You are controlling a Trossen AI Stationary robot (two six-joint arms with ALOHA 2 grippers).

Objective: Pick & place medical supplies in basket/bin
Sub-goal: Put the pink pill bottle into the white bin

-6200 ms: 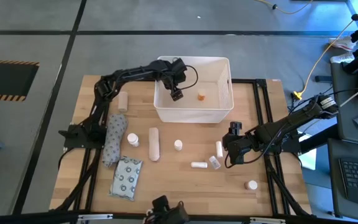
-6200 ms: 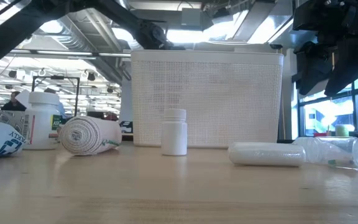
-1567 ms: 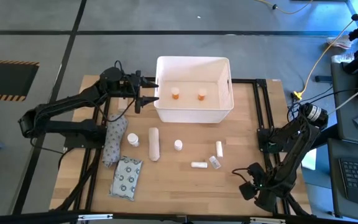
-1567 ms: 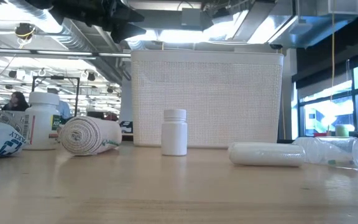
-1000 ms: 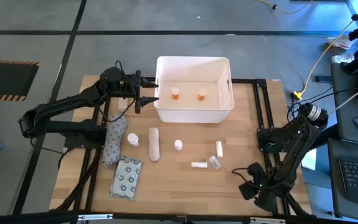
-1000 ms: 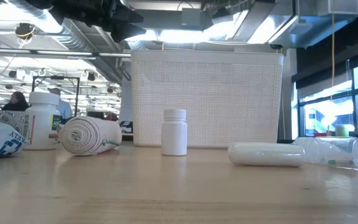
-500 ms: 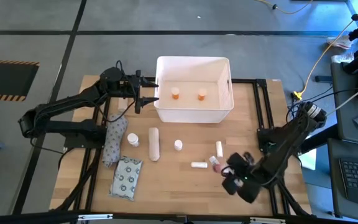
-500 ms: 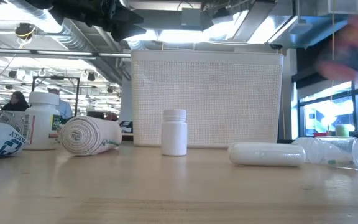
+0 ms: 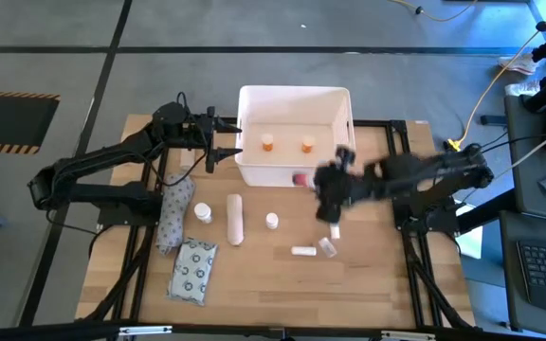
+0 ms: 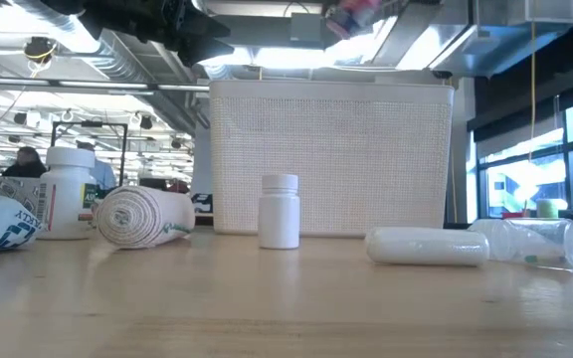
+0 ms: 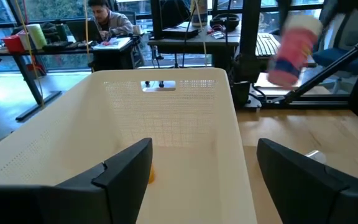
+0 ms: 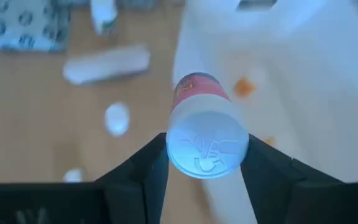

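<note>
A pink-labelled bottle with a white cap (image 12: 197,99) hangs in the air by the near wall of the white bin (image 9: 254,169), with my right gripper (image 9: 313,182) shut on it. It also shows as a blurred bottle (image 11: 294,40) in the left wrist view. Two orange bottles (image 9: 267,143) lie inside the bin. My left gripper (image 9: 227,147) stands open beside the bin's left wall, nothing between its fingers. On the table lie a white roll (image 9: 234,218), small white bottles (image 9: 271,221), tiny tubes (image 9: 302,251) and a ring-patterned packet (image 9: 193,270). My right gripper pinches the white cap of the bottle between its two fingers (image 12: 149,165). The bottle lies along the fingers, its white cap toward the wrist and its base pointing away. It is lifted clear of the table.
A grey patterned pack (image 9: 173,213) and a larger white bottle (image 9: 203,213) lie on the left half. Black frame rails (image 9: 408,170) run along the table's sides. Bare wood shows at the near right (image 9: 377,284).
My right gripper has swung fast from the table's near right corner up and toward the bin, carrying the pink-labelled bottle, which is lifted clear of the table. My left arm has moved up and from over the bin to beside its left wall.
</note>
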